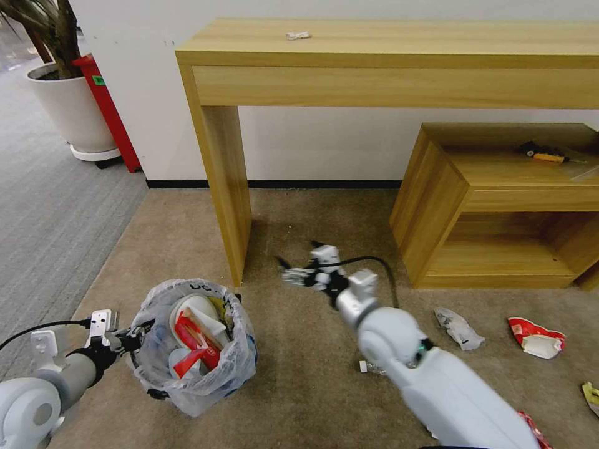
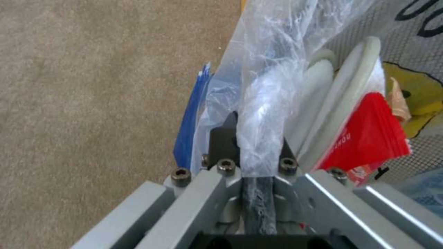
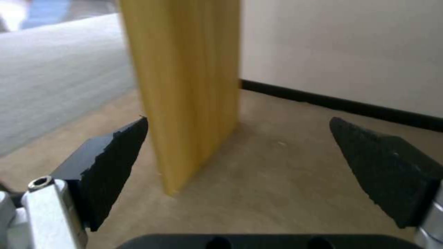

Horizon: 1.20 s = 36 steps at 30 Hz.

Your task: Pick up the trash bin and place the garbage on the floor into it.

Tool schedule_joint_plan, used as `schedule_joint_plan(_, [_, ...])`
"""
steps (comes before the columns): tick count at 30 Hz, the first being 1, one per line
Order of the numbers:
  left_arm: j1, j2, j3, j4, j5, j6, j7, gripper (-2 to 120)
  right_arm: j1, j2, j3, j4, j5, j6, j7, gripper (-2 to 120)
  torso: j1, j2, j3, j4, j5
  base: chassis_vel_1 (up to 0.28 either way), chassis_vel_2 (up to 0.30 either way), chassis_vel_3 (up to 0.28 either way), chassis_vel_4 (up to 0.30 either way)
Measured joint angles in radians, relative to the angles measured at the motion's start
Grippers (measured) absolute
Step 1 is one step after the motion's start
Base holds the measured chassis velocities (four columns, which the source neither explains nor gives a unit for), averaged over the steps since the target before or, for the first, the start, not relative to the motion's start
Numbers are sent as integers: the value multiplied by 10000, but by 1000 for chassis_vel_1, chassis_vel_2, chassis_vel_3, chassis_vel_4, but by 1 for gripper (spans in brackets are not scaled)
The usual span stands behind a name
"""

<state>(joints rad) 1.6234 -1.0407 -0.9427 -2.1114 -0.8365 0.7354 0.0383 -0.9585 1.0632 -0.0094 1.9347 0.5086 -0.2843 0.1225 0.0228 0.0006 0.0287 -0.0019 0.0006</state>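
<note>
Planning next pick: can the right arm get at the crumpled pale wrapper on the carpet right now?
Probably yes. The right tool is open and empty, hovering above the floor; bare carpet surrounds the pale wrapper.

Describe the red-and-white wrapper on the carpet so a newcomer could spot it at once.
Start at the low wooden shelf unit under the long table. On the beige carpet in front of it lies the crumpled red-and-white wrapper. The grey-white scrap beside it has no red.
</note>
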Motion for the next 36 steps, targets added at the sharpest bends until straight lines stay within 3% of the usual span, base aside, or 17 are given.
schedule_joint_plan(1, [0, 0, 0, 0, 0, 0, 0, 0, 0, 0, 0, 0, 0, 0, 0, 100, 0, 0, 0, 0, 0, 0, 0, 0, 0])
schedule_joint_plan(4, [122, -246, -58, -195, 118, 0, 15, 0, -1822, -265, 1585, 434, -359, 326, -230, 100, -1, 0, 0, -2, 0, 0, 0, 0, 0])
schedule_joint_plan(16, [127, -290, -66, -281, 370, 0, 141, 0, -3848, 13, 3577, 456, -772, 785, -474, 100, 0, 1, 0, -1, -2, 0, 0, 0, 0])
schedule_joint_plan(23, [139, -266, -66, -301, 391, 0, 168, 0, -4014, -158, 4106, -15, -749, 811, -954, 100, 0, 0, 1, 0, -2, 0, 0, 0, 0])
schedule_joint_plan(36, [161, -369, -172, -203, 457, 0, 475, 0, -3458, -1167, 3796, -1912, -1442, 1000, -3713, 100, 1, 0, 1, -1, -4, -39, -46, -38, -43])
